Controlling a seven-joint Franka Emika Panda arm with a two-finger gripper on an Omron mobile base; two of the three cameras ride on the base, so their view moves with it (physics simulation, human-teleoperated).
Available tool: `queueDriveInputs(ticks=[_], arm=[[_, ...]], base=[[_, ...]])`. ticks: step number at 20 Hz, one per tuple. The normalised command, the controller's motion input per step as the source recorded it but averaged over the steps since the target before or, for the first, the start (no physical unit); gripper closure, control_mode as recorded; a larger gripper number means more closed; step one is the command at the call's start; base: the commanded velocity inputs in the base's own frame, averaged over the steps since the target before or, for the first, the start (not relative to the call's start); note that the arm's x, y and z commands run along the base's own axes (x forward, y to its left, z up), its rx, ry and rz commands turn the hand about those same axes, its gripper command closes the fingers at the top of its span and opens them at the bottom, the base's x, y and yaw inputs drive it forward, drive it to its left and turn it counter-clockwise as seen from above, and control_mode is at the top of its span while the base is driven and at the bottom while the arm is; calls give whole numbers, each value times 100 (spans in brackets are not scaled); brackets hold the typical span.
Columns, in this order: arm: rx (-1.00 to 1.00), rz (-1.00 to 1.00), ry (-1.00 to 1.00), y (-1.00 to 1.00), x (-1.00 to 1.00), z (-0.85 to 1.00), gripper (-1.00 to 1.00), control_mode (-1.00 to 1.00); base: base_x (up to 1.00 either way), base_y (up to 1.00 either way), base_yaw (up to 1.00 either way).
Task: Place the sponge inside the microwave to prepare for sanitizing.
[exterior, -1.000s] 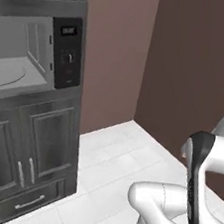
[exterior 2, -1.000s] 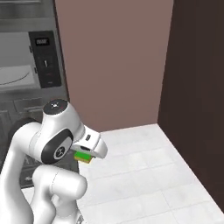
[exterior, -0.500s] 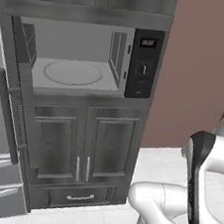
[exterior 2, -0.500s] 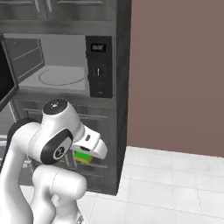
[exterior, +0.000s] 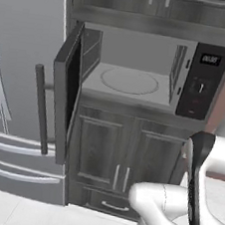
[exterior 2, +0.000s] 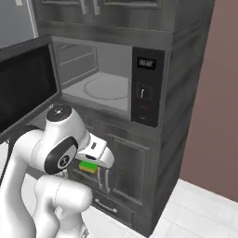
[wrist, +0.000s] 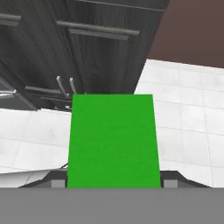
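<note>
- The microwave (exterior: 140,73) stands open — its dark glass door (exterior: 67,91) is swung out to the left, with the grey bar handle (exterior: 40,109) upright at its free edge.
- Inside, the light grey cavity holds a round turntable (exterior: 129,80); the black control panel (exterior: 203,81) sits to its right.
- The sponge (wrist: 113,140) is in the gripper (exterior 2: 90,168), low in front of the cabinet doors (exterior 2: 128,172) beneath the microwave, well below the cavity.
- From the hand camera its bright green top fills the space between the fingers, so the claw is closed on the sponge.
- From the right base camera the sponge shows green over yellow — just under the white hand.
- Pale tiled floor (wrist: 188,113) lies below; a brown wall (exterior 2: 218,102) rises to the right of the cabinet.
</note>
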Motion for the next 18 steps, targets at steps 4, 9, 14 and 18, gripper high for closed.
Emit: queueDriveInputs(ticks=[4, 9, 14, 18], arm=[[0, 0, 0, 0, 0, 0, 100, 100], [0, 0, 0, 0, 0, 0, 100, 100], [0, 0, 0, 0, 0, 0, 100, 100], [0, 0, 0, 0, 0, 0, 100, 100]], base=[[19, 0, 56], [16, -1, 55], [29, -20, 34], [36, -8, 11]])
